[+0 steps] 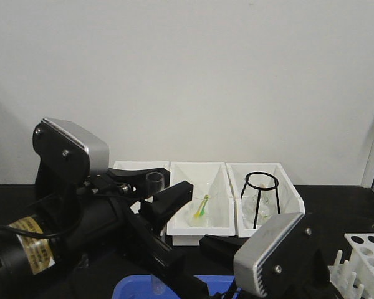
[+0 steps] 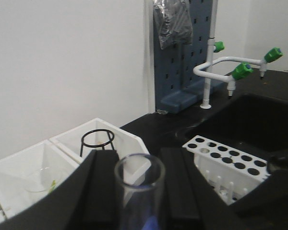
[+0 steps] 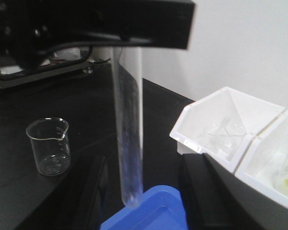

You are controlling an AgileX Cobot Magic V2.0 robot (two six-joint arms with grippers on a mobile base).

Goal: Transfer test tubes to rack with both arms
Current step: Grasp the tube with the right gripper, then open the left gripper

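Blue tray nearest, bottom centre of right wrist view. Right claw low over it, jaws spread wide, gripping nothing. Test tube upright between those jaws, rounded end at tray edge; touching or not, cannot tell. Left claw clamped on tube just below open rim. Left arm angled in from left of front view, right arm lower right. Beaker on tabletop, left. Rack right. White bins farthest, by wall.
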